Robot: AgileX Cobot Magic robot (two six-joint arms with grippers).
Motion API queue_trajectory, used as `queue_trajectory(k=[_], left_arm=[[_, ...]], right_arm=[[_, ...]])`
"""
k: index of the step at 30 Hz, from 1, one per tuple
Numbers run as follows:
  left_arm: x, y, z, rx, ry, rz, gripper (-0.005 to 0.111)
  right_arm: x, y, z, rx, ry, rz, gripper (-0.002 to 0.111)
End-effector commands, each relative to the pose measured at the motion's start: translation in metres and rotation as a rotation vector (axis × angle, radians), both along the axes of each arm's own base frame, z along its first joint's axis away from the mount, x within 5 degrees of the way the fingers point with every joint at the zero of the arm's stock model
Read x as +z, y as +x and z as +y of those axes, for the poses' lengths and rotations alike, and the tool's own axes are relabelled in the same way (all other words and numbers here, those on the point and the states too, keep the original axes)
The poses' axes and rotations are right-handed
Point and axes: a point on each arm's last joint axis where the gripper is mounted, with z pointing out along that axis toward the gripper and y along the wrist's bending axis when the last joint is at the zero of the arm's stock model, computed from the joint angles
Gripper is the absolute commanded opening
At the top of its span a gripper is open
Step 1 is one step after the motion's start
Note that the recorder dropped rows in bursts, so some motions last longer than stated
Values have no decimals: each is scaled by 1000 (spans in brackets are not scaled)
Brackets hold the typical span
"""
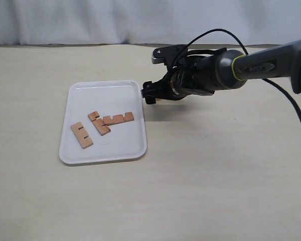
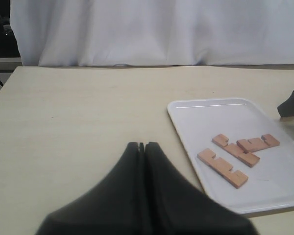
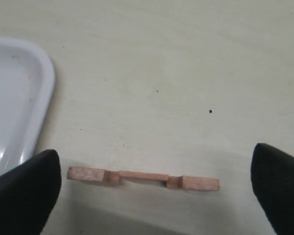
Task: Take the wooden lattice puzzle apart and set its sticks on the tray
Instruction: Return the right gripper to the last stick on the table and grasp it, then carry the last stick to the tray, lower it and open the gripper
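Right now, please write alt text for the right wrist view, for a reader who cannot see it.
One notched wooden stick lies on the pale table between the two dark fingers, which stand wide apart without touching it. A corner of the white tray shows beside it.

table (image 1: 215,191): pale beige, faint wood grain, matte | lying on it: white tray (image 1: 115,95), flat, left of middle in the exterior view | one stick (image 3: 143,178), on bare tabletop just beside the tray's rim, apart from it, two notches showing
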Motion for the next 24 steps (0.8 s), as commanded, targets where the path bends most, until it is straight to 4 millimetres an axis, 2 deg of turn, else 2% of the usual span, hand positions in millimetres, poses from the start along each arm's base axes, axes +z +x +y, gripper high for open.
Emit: queue_trajectory(k=[1,5,9,14,16,17,19,23,24], left_arm=[[0,0,0,0,-2,-7,0],[0,0,0,0,-2,-7,0],[0,0,0,0,-2,-7,0],[0,0,0,0,-2,-7,0],[0,0,0,0,-2,-7,0],[0,0,0,0,-2,-7,0],[0,0,0,0,-2,-7,0],[0,0,0,0,-2,-7,0],[0,0,0,0,-2,-7,0]], right_arm=[[3,1,-3,-6,-3,-9,97],[1,1,-3,-16,8,-7,93],[-6,1,-2,-14,12,5,82],[-8,3,2,17,43,-9,80],[-8,3,2,13,46,-9,76],[-7,3,2,11,44,-10,72],[-6,4,1,6,40,-11,53],[-1,3,0,-9,24,-11,4],[2,2,0,-10,13,-14,5]])
